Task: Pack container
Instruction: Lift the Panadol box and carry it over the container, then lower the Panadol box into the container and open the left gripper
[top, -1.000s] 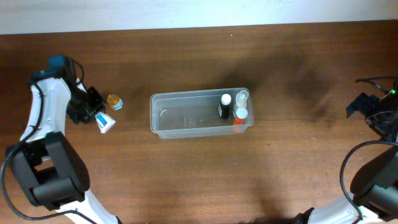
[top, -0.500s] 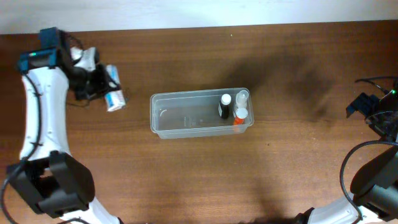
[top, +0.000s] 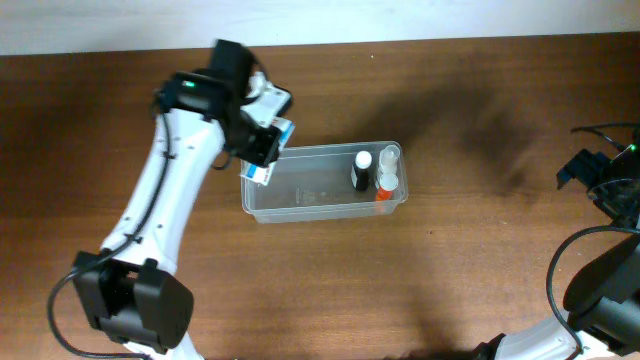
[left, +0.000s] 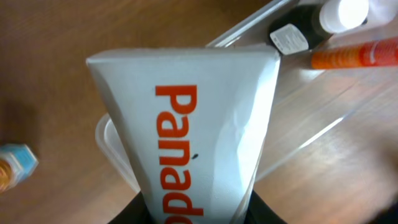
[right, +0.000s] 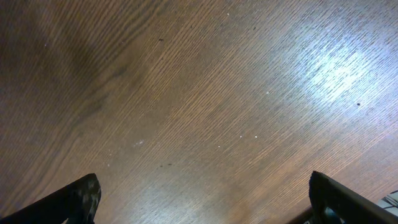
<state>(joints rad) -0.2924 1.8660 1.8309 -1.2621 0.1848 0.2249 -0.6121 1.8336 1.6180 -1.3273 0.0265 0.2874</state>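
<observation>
The container (top: 300, 213), a clear rectangular tub, sits mid-table. At its right end stand a black bottle (top: 361, 171), a clear bottle (top: 389, 157) and an orange bottle (top: 386, 187). My left gripper (top: 262, 150) hovers over the tub's left end, shut on a white box (top: 270, 152) with blue ends. In the left wrist view the box (left: 186, 124) shows orange "Panado" lettering and fills the frame above the tub's rim (left: 109, 140). My right gripper (top: 590, 175) rests at the far right edge, open (right: 205, 208) over bare wood.
A small blue-and-gold item (left: 15, 167) lies on the table left of the tub; the left arm hides it in the overhead view. The black bottle (left: 298, 34) and orange bottle (left: 354, 55) lie beyond the box in the left wrist view.
My left arm has swung from the table's far left to the tub's left end, carrying the white box. The right arm has stayed put.
</observation>
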